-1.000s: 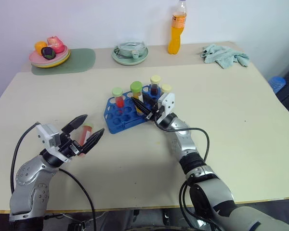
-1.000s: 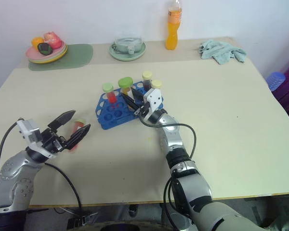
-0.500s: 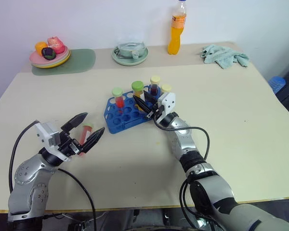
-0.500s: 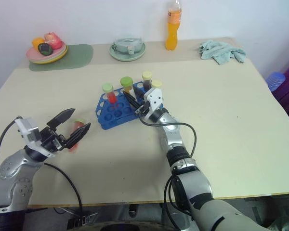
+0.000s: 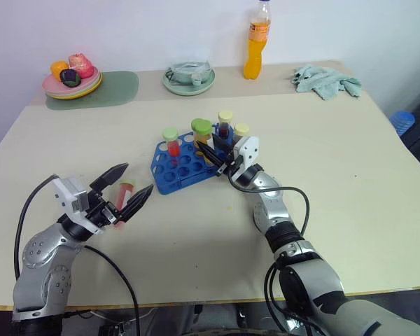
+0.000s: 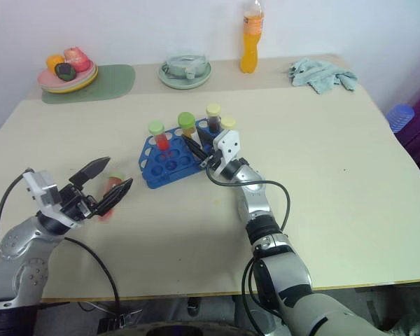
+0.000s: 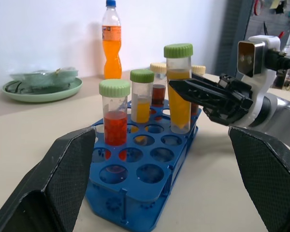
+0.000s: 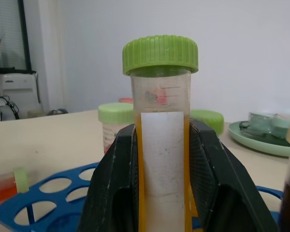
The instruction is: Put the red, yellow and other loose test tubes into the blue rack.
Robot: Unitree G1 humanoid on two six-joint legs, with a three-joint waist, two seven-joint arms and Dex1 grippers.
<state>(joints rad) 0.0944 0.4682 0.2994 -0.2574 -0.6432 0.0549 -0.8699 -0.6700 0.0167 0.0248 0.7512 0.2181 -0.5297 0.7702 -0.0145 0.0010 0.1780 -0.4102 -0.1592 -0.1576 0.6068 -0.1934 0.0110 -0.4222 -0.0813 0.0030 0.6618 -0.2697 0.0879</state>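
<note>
Yellow test tube (image 8: 162, 145) stands pinched in the right pincer (image 5: 211, 155), held above the blue rack (image 5: 178, 168). Left pincer (image 5: 126, 190) hangs spread, a red tube (image 5: 124, 190) on the worktop (image 5: 350, 175) between its fingers.

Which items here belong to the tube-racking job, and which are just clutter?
Job: blue rack; yellow tube gripped by right tool; racked red tube; loose red tube by open left tool.
Clutter: orange bottle; fruit plate; green plate; cloth.

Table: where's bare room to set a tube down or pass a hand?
Free: the table between the blue rack and the cloth, and the strip nearest the robot. Crowded: the rack, where the right gripper holds the yellow tube, and the left gripper over a loose red tube.
</note>
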